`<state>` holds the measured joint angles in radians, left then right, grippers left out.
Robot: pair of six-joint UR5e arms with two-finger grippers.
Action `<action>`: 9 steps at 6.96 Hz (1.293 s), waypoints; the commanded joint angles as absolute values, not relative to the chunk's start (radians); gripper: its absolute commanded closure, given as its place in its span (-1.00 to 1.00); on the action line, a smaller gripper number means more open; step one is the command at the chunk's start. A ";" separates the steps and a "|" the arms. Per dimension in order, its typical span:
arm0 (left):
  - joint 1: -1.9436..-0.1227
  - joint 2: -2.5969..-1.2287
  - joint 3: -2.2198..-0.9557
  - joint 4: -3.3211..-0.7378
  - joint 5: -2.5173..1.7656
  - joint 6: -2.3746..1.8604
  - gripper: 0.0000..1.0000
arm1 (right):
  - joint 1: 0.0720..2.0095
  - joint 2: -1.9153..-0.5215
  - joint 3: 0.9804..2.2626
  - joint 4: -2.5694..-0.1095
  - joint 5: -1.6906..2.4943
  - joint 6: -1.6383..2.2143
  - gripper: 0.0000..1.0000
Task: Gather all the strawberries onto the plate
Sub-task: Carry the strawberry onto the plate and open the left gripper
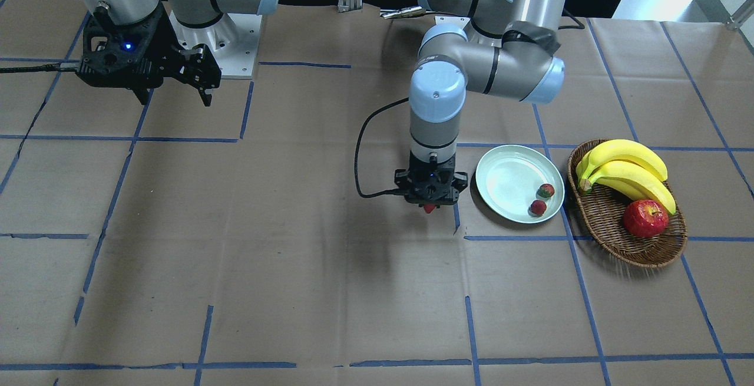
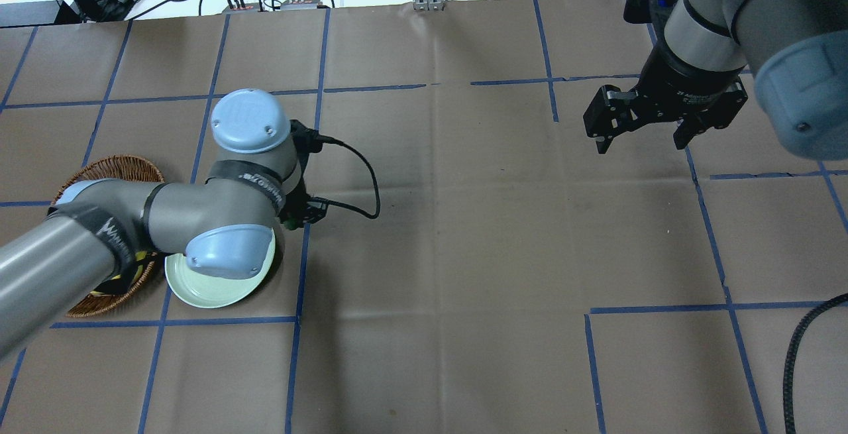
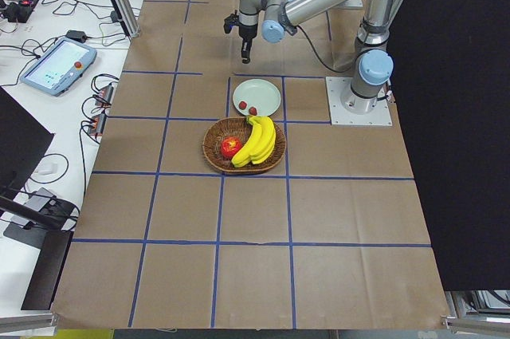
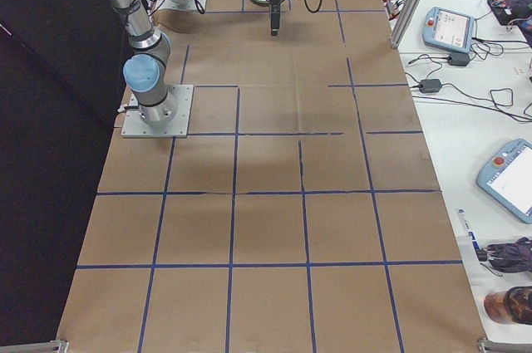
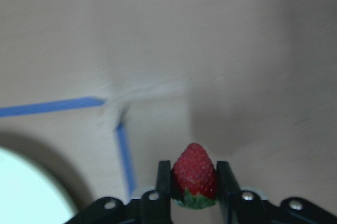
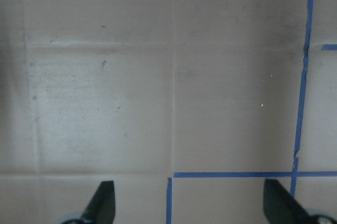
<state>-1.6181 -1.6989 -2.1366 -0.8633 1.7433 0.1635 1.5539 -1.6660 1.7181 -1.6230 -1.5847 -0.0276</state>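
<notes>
Front-facing view: left end effector (image 1: 432, 197) clamps a strawberry (image 1: 430, 208) above the tabletop (image 1: 283, 268), just beside the plate (image 1: 492, 165); two strawberries (image 1: 538, 207) lie in the plate. Overhead: right end effector (image 2: 641, 146) spread wide, empty, well apart. Left wrist: fingers (image 5: 164, 174) pinch the strawberry's sides near its leafy top. Likely light, soft, bruisable; mid-body side grip, gentle squeeze, seems right.

Bright, even overhead light throws only soft shadows on the brown surface (image 1: 294, 292) and a faint sheen on the plate (image 1: 506, 177), while the left wrist view is blurred behind its sharp strawberry (image 5: 195, 174) and dim at right.
</notes>
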 commanded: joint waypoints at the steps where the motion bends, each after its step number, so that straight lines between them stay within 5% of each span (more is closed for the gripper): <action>1: -1.467 -1.628 -2.239 -0.867 1.746 0.346 0.94 | 1.557 -1.677 1.718 -1.621 -1.585 -0.028 -1.00; 2: -1.456 -1.635 -2.246 -0.867 1.747 0.371 0.66 | 1.559 -1.686 1.718 -1.621 -1.586 -0.028 -1.00; 3: -1.456 -1.640 -2.252 -0.867 1.758 0.355 -0.76 | 1.559 -1.686 1.720 -1.621 -1.586 -0.028 -1.00; 9: -1.497 -1.564 -2.144 -1.022 1.589 0.149 -0.87 | 1.565 -1.686 1.720 -1.621 -1.585 -0.028 -1.00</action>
<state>-1.4758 -1.5980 -2.2031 -0.9254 1.6215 0.2169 1.5636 -1.6858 1.7200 -1.6214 -1.5846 -0.0276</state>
